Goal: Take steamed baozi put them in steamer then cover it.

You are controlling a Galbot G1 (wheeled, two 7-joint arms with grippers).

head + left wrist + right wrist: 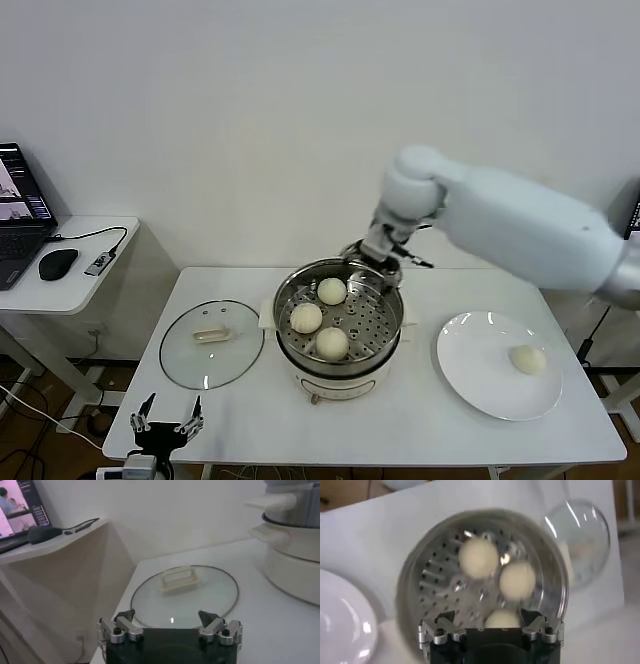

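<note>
The steamer stands mid-table with three baozi on its perforated tray: one at the back, one at the left and one at the front. A fourth baozi lies on the white plate at the right. My right gripper hovers open and empty over the steamer's back rim. In the right wrist view the gripper hangs above the nearest baozi. The glass cover lies flat left of the steamer. My left gripper is parked open off the table's front-left corner.
A side desk at the left holds a laptop, a black mouse and a cable. The left wrist view shows the cover's handle ahead of the left gripper, with the steamer's base beyond. A white wall stands behind the table.
</note>
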